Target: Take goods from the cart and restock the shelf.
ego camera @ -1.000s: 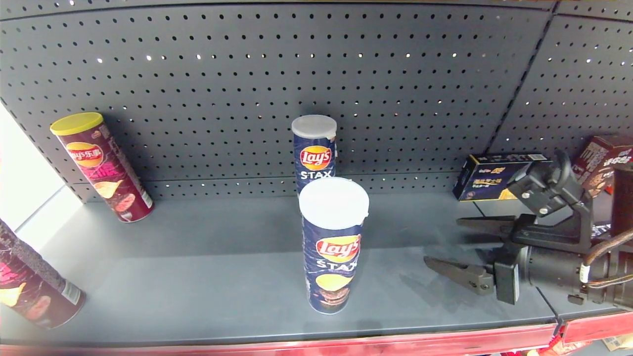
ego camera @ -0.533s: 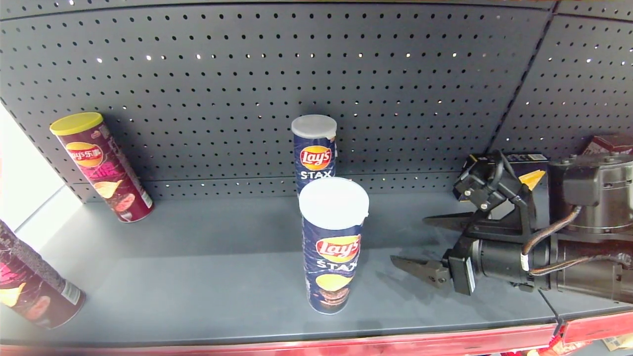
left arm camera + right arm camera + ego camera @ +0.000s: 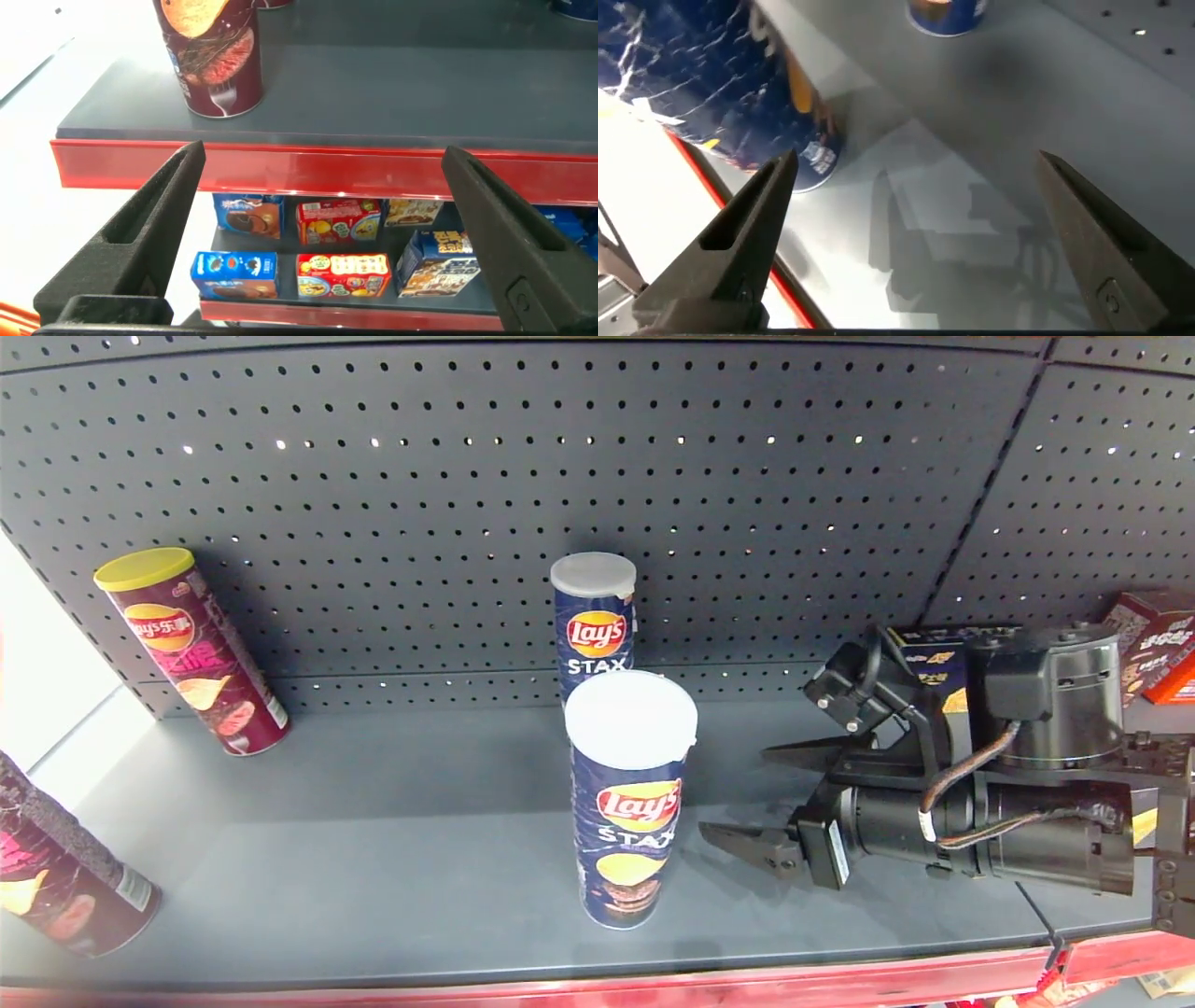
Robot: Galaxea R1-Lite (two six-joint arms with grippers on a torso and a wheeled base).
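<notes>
On the grey shelf point(image 3: 373, 859) we see two blue cans standing upright, one behind the other. The front blue can point(image 3: 630, 793) is near the middle of the shelf, and the rear blue can point(image 3: 594, 621) is close to the pegboard back point(image 3: 467, 476). A far maroon can point(image 3: 191, 649) with a yellow lid stands at the back left. A near maroon can point(image 3: 65, 877) stands at the left edge, close to the front.

The right gripper point(image 3: 738, 793) lies level over the shelf, just beside the front blue can on its right and not touching it. Its fingers are spread and hold nothing. Behind the arm, a dark blue box point(image 3: 920, 653) and a red-brown box point(image 3: 1158, 644) sit against the back.

From the right wrist we look along the shelf surface between the parted fingers of the right gripper point(image 3: 915, 161). The front blue can point(image 3: 719, 84) looms close to one finger, and the base of the rear blue can point(image 3: 948, 14) stands farther off.

From the left wrist we see the left gripper point(image 3: 322, 154) out in front of the shelf's red front edge point(image 3: 327, 187). Its fingers are wide apart and empty. The near maroon can point(image 3: 210, 56) stands above that edge. Below the edge, lower shelves carry rows of small boxes point(image 3: 341, 247).
</notes>
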